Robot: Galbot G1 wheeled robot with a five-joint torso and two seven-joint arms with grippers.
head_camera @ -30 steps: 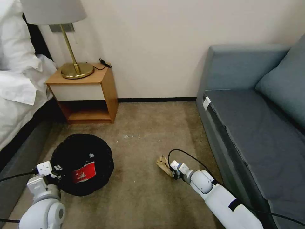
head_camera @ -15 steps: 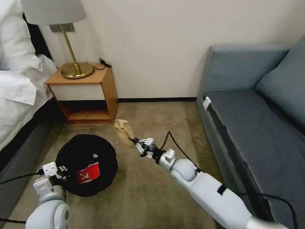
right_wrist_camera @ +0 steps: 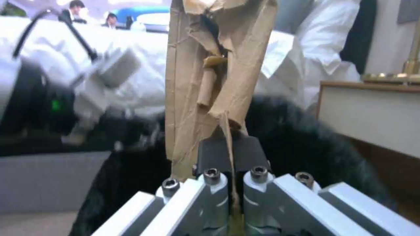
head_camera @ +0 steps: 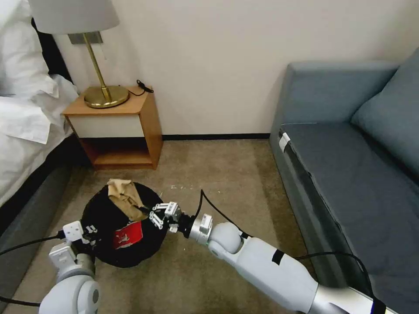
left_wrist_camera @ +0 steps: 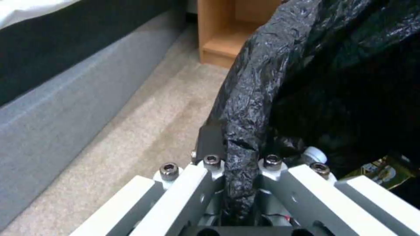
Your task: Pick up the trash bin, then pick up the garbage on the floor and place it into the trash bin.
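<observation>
Head view: tan paper piece (head_camera: 125,198) lengthwise over trash bin (head_camera: 104,257), in right hand (head_camera: 153,216).

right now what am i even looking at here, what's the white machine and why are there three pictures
The white machine is a wheeled robot with two arms, tidying a bedroom floor. The wide picture comes from a camera on its head, looking down at the carpet between a bed, a wooden nightstand and a grey sofa. The other two come from cameras on its wrists, looking along the fingers.

The left gripper is pinching the rim of the trash bin, a round black bin lined with a black bag; the left wrist view shows the bag between its fingers. The right gripper holds a tan paper piece over the bin's opening. A red-white packet already lies inside.
</observation>
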